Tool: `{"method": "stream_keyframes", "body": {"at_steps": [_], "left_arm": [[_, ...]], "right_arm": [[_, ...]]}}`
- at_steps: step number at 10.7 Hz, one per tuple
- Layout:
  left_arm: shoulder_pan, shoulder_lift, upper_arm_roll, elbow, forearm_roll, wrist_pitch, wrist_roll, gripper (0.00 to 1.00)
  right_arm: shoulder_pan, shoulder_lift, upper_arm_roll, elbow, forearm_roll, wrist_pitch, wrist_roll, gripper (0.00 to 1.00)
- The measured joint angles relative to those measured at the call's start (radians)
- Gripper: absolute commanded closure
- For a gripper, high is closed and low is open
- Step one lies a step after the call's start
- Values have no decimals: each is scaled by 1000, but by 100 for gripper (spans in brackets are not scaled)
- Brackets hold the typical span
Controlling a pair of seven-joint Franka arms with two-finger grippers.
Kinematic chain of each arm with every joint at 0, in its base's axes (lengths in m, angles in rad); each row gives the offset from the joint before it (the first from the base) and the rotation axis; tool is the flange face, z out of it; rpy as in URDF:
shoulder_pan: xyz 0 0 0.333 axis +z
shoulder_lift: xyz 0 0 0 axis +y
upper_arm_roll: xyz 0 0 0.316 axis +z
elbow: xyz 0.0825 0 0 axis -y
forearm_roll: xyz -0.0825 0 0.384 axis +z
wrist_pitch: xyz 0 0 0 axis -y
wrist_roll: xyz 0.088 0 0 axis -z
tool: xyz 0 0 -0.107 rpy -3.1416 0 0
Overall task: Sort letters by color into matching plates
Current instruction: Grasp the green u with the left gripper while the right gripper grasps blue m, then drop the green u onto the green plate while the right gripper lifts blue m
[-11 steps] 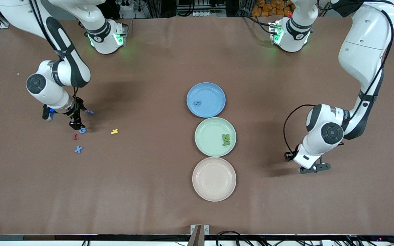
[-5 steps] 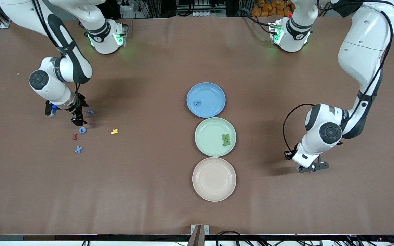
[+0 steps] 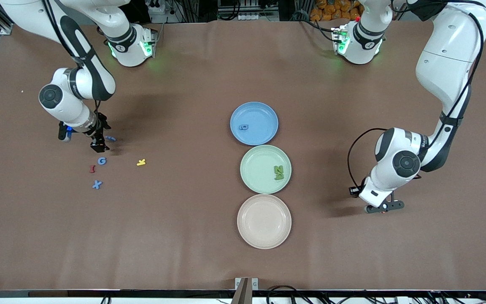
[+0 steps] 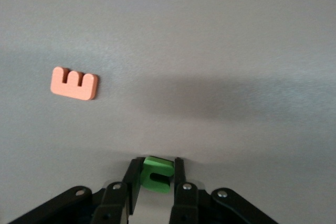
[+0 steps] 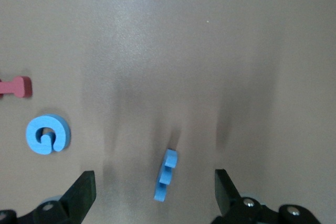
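Plates (image 3: 264, 107) in a row mid-worktop: blue with one blue letter (image 3: 244, 127), mint (image 3: 251, 162) with green letters (image 3: 279, 172). Left gripper (image 4: 156, 182) low near its end, fingers clamped on a green letter (image 4: 156, 172). Right gripper (image 5: 155, 195) wide open, empty, over a blue piece (image 5: 165, 174); G (image 3: 101, 161) and X (image 3: 96, 184) unsorted.

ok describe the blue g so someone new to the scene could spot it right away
Go to the right arm's end of the table, where a few small letters lie loose below the open right gripper. The blue G lies beside the red letter. It is the only round, ring-like one; the blue X is crossed.
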Motion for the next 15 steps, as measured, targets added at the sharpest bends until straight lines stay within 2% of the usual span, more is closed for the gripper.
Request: {"method": "stream_keyframes", "body": {"at_steps": [2, 3, 5, 7, 9, 10, 11, 12, 15], "left_arm": [[-10, -5, -10, 11, 0, 1, 0, 100], [-22, -8, -17, 12, 0, 1, -1, 100], [-68, -13, -23, 14, 0, 1, -23, 100], [-136, -13, -27, 26, 0, 1, -96, 100], [-213, -14, -28, 46, 0, 1, -197, 100], [-249, -14, -28, 52, 0, 1, -244, 100], [-273, -14, -27, 53, 0, 1, -285, 100], [-289, -14, -26, 53, 0, 1, -311, 100], [-331, -12, -26, 65, 0, 1, -400, 100]], "right_arm": [[1, 1, 0, -10, -1, 6, -2, 6], [1, 2, 0, -13, -1, 12, -5, 18], [1, 11, 0, -19, -2, 23, -40, 34], [0, 18, 0, -20, -2, 27, -64, 47], [0, 19, 0, -21, -2, 28, -77, 51], [0, 19, -1, -21, -2, 28, -83, 63], [0, 19, 0, -21, -2, 29, -106, 87], [0, 19, 0, -21, -3, 30, -139, 100], [0, 19, 0, -21, -3, 32, -183, 100]]}}
